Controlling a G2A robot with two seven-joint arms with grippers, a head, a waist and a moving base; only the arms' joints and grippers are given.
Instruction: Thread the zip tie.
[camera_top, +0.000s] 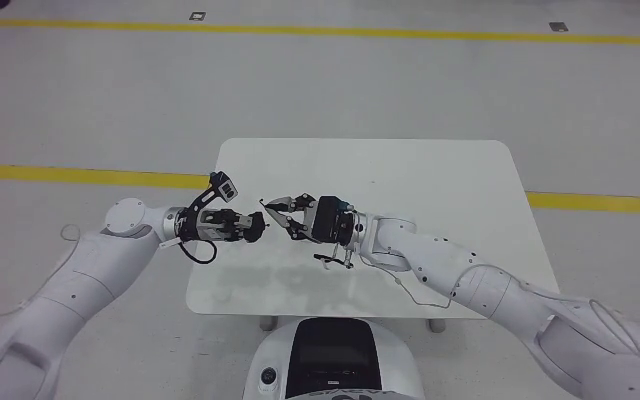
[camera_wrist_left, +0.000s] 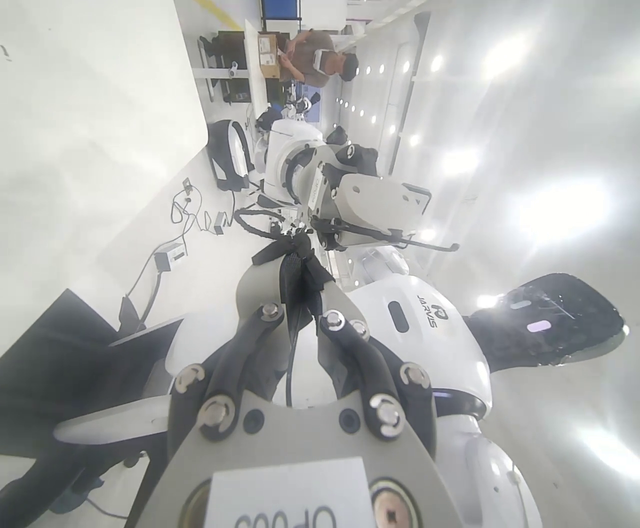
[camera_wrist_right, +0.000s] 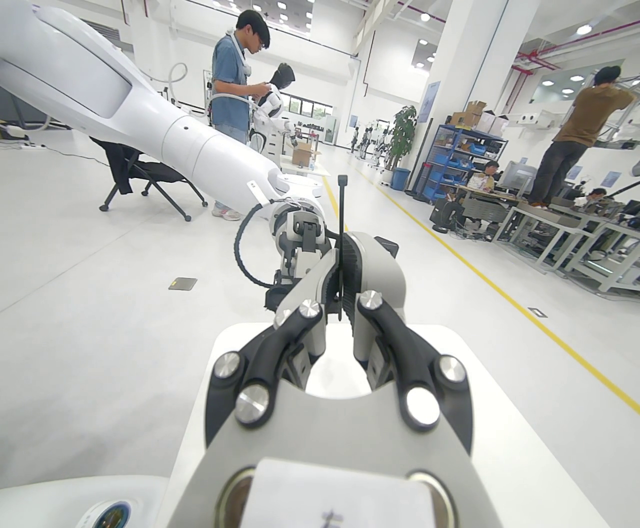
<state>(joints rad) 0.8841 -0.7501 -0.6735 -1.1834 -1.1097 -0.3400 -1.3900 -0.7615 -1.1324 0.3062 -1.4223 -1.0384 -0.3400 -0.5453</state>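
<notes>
White table (camera_top: 450, 170) below, and both arms meet over its front-left part, tip to tip; the right gripper (camera_wrist_right: 340, 272) is clamped on the one zip tie (camera_wrist_right: 342, 220), whose long axis runs crosswise to the fingers, with its head (camera_wrist_right: 342, 180) poking clear beyond them. Just beside sits the left gripper (camera_wrist_left: 300, 265), fingers pressed together, with one thin black strand (camera_wrist_left: 290, 360) trailing back through it; same tie or a second, I cannot tell. By my reckoning the head lies off to one side of the left tips; that's the gap to close.
</notes>
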